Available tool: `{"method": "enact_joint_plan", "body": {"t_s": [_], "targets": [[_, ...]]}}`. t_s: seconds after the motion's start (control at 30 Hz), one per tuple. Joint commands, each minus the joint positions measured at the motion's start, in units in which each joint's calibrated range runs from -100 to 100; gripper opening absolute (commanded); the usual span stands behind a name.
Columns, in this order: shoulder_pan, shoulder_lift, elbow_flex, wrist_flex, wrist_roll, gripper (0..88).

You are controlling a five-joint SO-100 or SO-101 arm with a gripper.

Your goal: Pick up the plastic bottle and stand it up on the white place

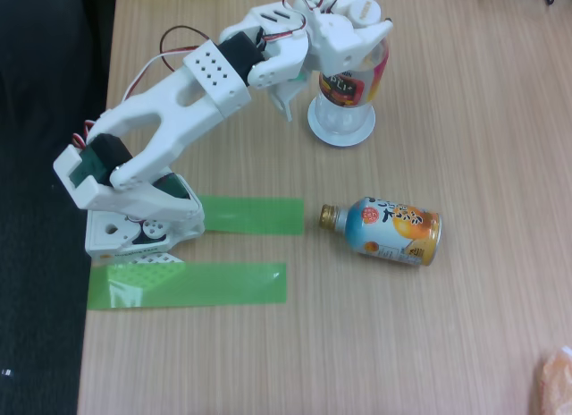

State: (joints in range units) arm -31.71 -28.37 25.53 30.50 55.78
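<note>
Across the wooden bench [465,326], the white arm [179,111] reaches from its base at the left to the plastic bottle [353,86], which stands upright on the white place [342,135]. Placement looks essentially done; what seems left is letting go, if the arm still has hold, and backing away. The pincer [344,39] sits over the bottle's top, hiding the cap, and I cannot tell whether it grips. An orange-and-blue can-bottle [389,230] lies on its side nearby, beside green tape strips [188,283].

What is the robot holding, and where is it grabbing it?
I cannot tell whether it is holding anything; the gripper sits over the top of the plastic bottle, which is standing on the white place.
</note>
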Motion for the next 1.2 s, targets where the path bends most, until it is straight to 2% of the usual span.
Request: {"method": "enact_joint_plan", "body": {"t_s": [0.0,1.17], "targets": [[-0.3,-0.2,-2.3,-1.1,0.2,11.9],[-1.3,2.3,-2.9,-1.4,0.2,11.9]]}}
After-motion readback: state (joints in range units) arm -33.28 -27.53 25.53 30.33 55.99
